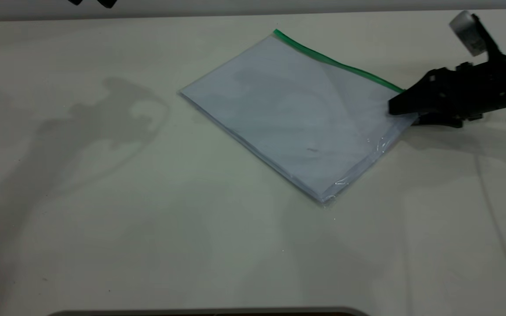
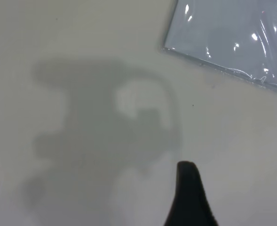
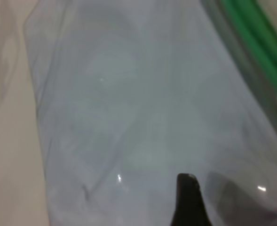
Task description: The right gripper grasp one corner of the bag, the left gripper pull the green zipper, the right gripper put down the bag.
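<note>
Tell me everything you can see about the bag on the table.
The bag is a clear glossy plastic pouch with pale bluish-white sheets showing through and a green zipper along its far long edge. It lies on the table, turned diagonally. The right gripper is at its right corner, one finger over the plastic.

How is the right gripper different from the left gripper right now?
The right gripper is at the bag's corner by the green zipper, one finger lying over the plastic; the left gripper hangs over bare table, apart from the bag. The right shows clearly from outside; the left shows mainly as a shadow. Both are black.
</note>
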Controlling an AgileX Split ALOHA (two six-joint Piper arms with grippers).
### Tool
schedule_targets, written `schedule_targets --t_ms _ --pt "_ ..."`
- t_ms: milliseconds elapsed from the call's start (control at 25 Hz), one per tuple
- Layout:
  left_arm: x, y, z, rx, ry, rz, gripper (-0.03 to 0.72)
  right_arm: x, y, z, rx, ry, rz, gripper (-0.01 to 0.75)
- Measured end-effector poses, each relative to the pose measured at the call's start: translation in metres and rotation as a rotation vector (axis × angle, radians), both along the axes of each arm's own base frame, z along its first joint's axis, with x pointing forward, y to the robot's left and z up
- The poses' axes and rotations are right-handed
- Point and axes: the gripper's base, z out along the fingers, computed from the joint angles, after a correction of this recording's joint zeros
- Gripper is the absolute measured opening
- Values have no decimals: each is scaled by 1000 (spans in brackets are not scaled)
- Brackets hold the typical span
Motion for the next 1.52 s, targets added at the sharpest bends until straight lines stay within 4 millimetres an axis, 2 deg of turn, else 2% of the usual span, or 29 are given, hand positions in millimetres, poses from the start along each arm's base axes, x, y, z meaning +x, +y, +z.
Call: schedule_targets --t_ms 40,120,240,280,320,440,560,720,960,1080,1200,1360,1520 --pt "0 0 0 0 0 0 588 1 5 1 4 -15 14 527" --pt "0 0 0 0 -1 0 588 2 13 2 16 -37 27 420" --pt "0 0 0 0 -5 -1 588 1 22 7 72 -56 64 136" --pt "1 0 0 3 -13 -10 588 1 24 9 93 -65 80 65" --pt "1 0 0 10 -23 -33 588 3 27 12 121 -81 108 39" --pt "4 -2 -5 33 -68 -133 588 10 34 24 182 -130 213 36" --pt "7 -10 -12 24 -106 -237 588 21 53 34 160 -145 345 36" --pt "9 -22 -17 -20 -172 -364 588 31 95 48 100 -153 548 36" --pt "9 -34 -12 -109 -260 -491 588 37 160 73 -8 -166 795 36" --pt "6 -38 -11 -146 -261 -546 588 41 187 87 0 -200 825 35" --pt "2 -40 -10 -181 -250 -583 588 46 204 102 70 -259 790 35" --pt "0 -42 -9 -203 -248 -628 588 50 215 112 172 -336 731 35" --pt "-1 -45 -8 -231 -262 -643 588 49 223 115 199 -389 734 35"
